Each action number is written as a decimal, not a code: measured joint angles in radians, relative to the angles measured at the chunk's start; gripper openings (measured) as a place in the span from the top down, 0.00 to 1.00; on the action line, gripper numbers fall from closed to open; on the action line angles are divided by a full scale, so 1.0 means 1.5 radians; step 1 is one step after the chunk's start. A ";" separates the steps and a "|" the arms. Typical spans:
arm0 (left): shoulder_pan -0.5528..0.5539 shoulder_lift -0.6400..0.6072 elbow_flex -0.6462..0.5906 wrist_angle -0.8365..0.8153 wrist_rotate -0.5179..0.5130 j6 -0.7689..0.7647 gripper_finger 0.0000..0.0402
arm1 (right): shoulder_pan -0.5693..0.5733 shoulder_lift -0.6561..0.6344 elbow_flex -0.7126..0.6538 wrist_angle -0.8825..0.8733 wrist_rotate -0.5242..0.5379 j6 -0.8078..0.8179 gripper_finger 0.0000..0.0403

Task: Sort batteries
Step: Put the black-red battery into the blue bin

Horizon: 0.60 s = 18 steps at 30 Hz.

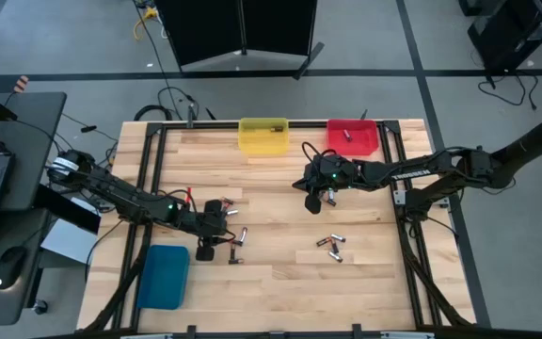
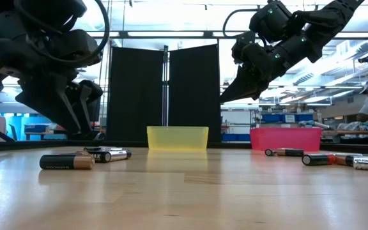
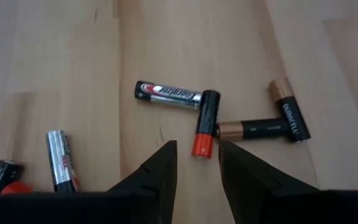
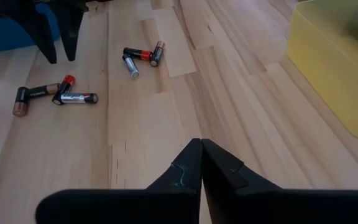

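Left gripper, fingers spread, apparently aligned over a red-tipped battery for pickup; right gripper pressed together, empty.

The table was light wood, smooth, with a soft shine and thin grain lines. The batteries on it had glossy wrappers and shiny metal ends. Near the table's far edge, the yellow bin was smooth plastic you could half see through, and the red bin beside it looked the same. The blue bin was matt plastic. The left fingers were matt black.
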 joint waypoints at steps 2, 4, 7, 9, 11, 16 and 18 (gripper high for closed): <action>0.000 0.000 0.000 0.000 0.006 0.007 0.68 | 0.000 0.000 0.000 0.000 0.000 0.000 0.96; 0.000 0.000 0.000 0.000 0.011 0.008 0.68 | 0.000 0.000 0.000 0.000 0.000 0.000 0.96; 0.000 0.004 0.000 0.000 0.020 0.009 0.68 | 0.000 0.000 0.000 0.000 0.000 0.000 0.95; 0.001 0.013 0.000 0.000 0.022 0.007 0.67 | 0.000 0.000 0.000 0.000 0.000 0.000 0.94; 0.001 0.030 0.000 0.021 0.022 0.000 0.64 | 0.000 0.000 0.000 0.000 0.000 0.000 0.94; 0.001 0.058 0.001 0.056 0.022 0.016 0.58 | 0.000 0.000 0.000 -0.002 0.000 -0.002 0.96; 0.001 0.062 0.001 0.052 0.021 0.027 0.56 | 0.000 0.000 0.000 -0.002 0.000 -0.002 0.96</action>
